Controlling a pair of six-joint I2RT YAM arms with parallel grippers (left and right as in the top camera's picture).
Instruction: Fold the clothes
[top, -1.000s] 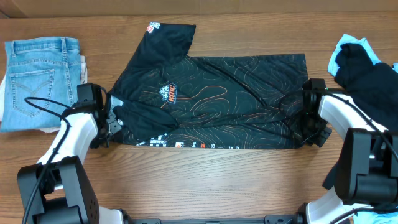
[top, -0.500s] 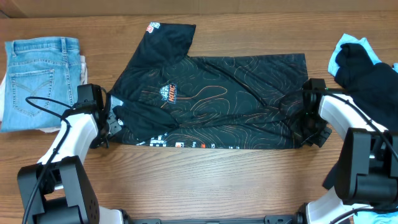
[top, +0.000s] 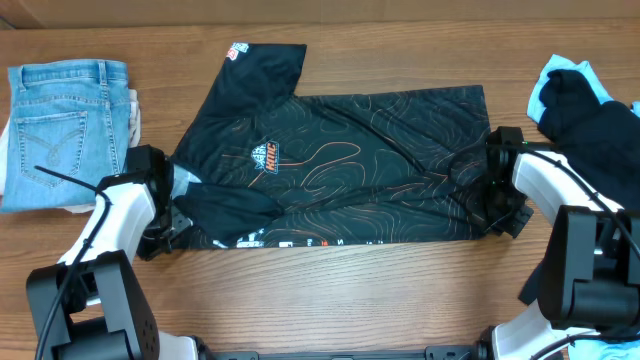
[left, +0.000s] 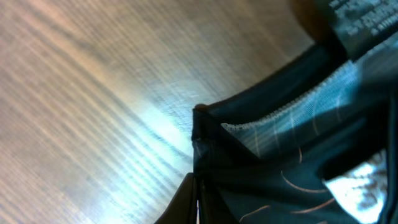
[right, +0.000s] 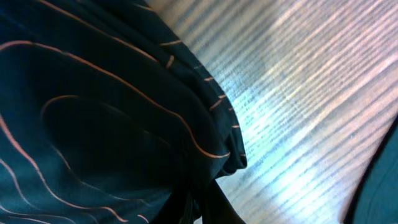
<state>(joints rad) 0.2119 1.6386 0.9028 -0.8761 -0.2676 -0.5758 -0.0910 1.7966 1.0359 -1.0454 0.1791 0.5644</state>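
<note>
black jersey (top: 380, 160) | left pincer (top: 177, 216) clamps edge | right pincer (top: 497, 206) clamps hem | tips hidden in cloth

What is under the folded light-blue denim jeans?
A pale cloth shows beneath the folded light-blue denim jeans along their edges; the jeans cover the rest, so its kind cannot be told.

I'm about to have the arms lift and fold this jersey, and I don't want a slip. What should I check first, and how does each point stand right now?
1. Left end effector shut on the jersey edge: ok.
2. Right end effector shut on the opposite edge: ok.
3. Jersey apart from the jeans: ok.
4. Jersey apart from the dark clothes pile: ok.
5. Fabric lying flat: not ok, bunched at the left grip.
6. Both layers caught in each grip: cannot tell.
</note>
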